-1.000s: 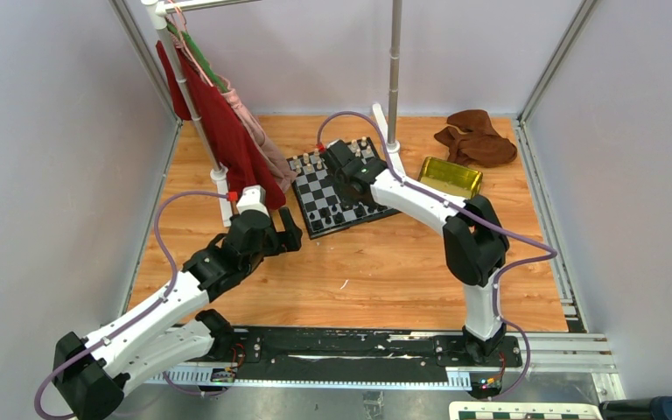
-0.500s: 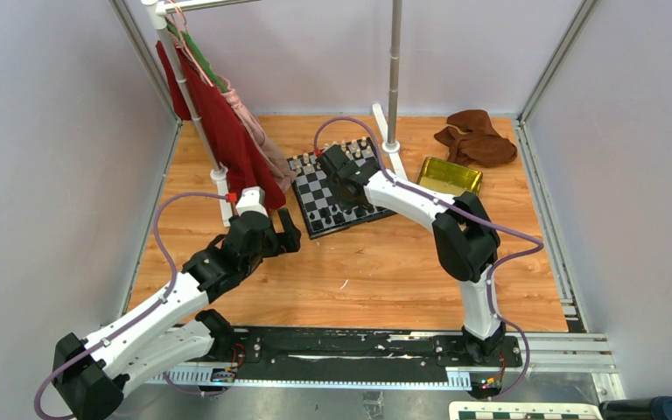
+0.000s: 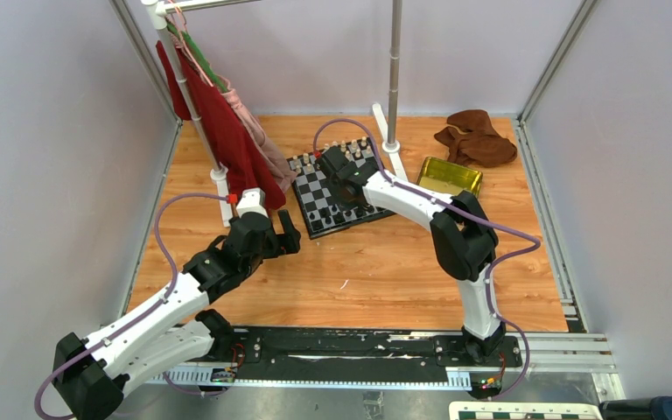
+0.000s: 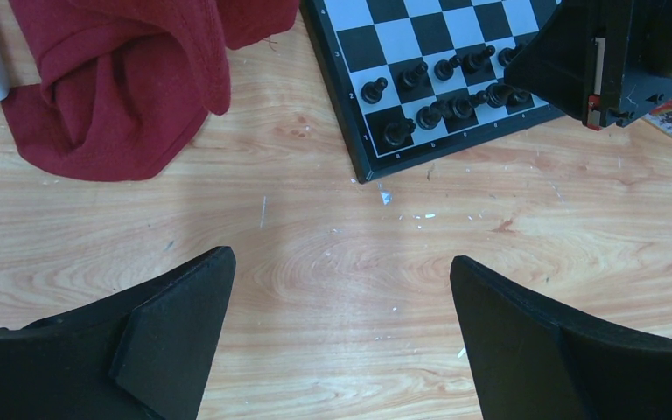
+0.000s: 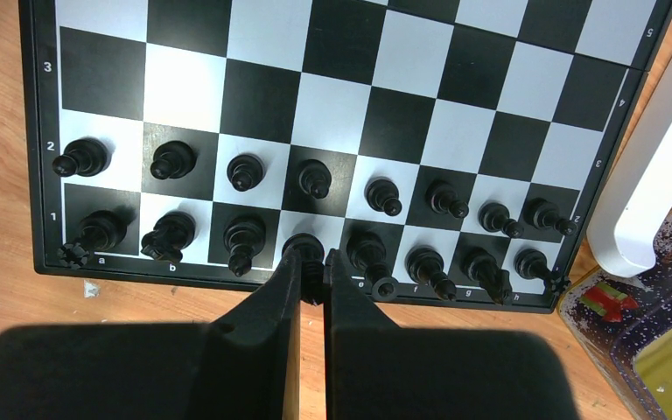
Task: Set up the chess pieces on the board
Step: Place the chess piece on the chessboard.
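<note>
board (image 5: 184, 87) rim reads 1-3 and a-h; right tool (image 5: 312, 280) pinches a black piece (image 5: 304, 248), left tool (image 4: 337, 260) gapes wide.

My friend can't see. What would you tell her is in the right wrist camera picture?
The right pincer pinches a small black chess piece in the nearest row of the black-and-white checkered chessboard. Two rows of black pieces stand there; the squares beyond are bare.

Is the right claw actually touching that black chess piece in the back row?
Touching. In the right wrist view the right gripper pinches the black piece from both sides, with no gap showing between them.
</note>
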### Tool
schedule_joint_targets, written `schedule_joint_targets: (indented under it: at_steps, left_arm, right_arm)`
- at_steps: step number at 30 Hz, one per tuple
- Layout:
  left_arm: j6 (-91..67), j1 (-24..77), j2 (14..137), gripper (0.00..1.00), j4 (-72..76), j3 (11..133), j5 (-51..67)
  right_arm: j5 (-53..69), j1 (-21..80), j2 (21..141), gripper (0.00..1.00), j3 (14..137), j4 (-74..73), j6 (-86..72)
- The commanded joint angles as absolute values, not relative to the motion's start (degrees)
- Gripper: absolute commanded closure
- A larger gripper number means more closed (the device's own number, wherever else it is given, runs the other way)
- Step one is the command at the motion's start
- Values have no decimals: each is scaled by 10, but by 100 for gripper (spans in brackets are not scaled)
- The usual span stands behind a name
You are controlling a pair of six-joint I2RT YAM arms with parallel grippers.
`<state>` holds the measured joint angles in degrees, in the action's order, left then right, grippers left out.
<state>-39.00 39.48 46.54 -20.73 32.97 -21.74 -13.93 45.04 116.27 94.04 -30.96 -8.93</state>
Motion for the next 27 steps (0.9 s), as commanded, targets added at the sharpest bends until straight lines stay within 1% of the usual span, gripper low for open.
schedule_joint_targets:
  at_steps: [1, 25, 27]
  left_arm:
    - [-387, 392, 466, 0, -201, 321, -229]
    - [-382, 392, 476, 0, -190, 315, -224]
    - [-381, 392, 477, 0, -189, 314, -223]
  right_arm:
    - [-140, 460, 1175, 100, 939, -312, -80]
    - [-149, 456, 1187, 100, 936, -309, -74]
    - [-151, 455, 1187, 98, 935, -310, -74]
